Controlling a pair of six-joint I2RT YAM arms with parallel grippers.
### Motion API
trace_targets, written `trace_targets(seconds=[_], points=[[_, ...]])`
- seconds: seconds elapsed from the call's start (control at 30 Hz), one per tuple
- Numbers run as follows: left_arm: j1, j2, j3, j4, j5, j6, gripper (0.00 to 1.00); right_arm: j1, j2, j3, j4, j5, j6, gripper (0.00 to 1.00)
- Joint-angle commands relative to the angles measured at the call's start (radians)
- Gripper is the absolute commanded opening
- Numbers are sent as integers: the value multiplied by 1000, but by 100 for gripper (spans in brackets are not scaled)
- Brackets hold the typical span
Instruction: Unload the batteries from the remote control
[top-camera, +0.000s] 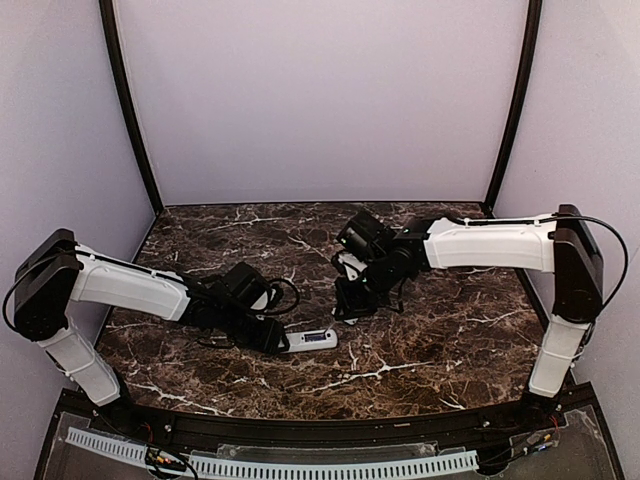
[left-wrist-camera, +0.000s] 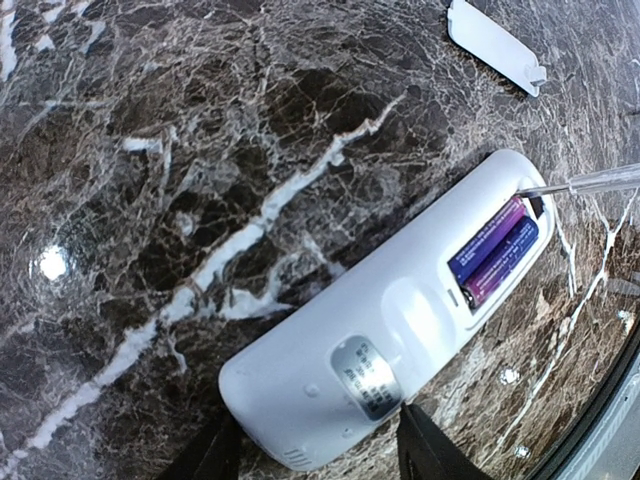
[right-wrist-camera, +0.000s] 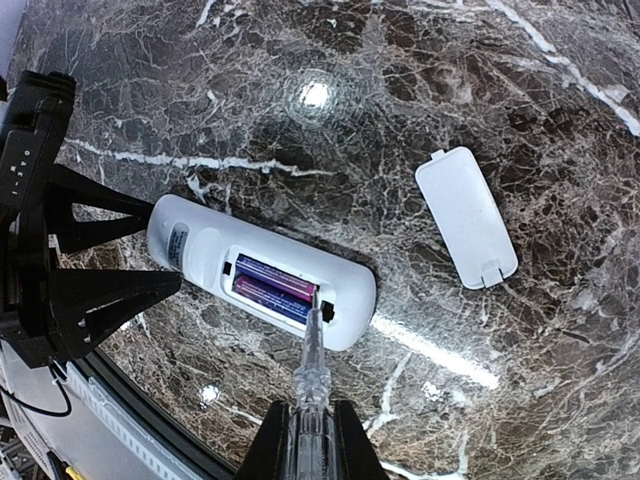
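Right wrist: white remote control (right-wrist-camera: 205, 232) holds two purple batteries (right-wrist-camera: 274, 281).

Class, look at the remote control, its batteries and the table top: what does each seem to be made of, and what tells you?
Remote control: white plastic, smooth and slightly glossy, with moulded rounded edges.
Batteries: probably metal cells in a shiny blue-purple wrap, judging by the sheen.
Table top: dark veined marble or a marble-look laminate; polished, since it mirrors the lamp.

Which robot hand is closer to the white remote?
Left. The left gripper holds the remote control's end; the right gripper stands back, only its clear tool reaching the battery compartment.
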Motion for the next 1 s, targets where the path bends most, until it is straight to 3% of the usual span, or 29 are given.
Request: trace_targets(seconds=[0.0, 0.97], points=[[-12, 24, 1, 27, 13, -6, 53, 8, -3, -52, 104, -102, 6, 0], [-20, 63, -8, 48, 17, -11, 52, -154, -37, -306, 414, -525, -64, 0]])
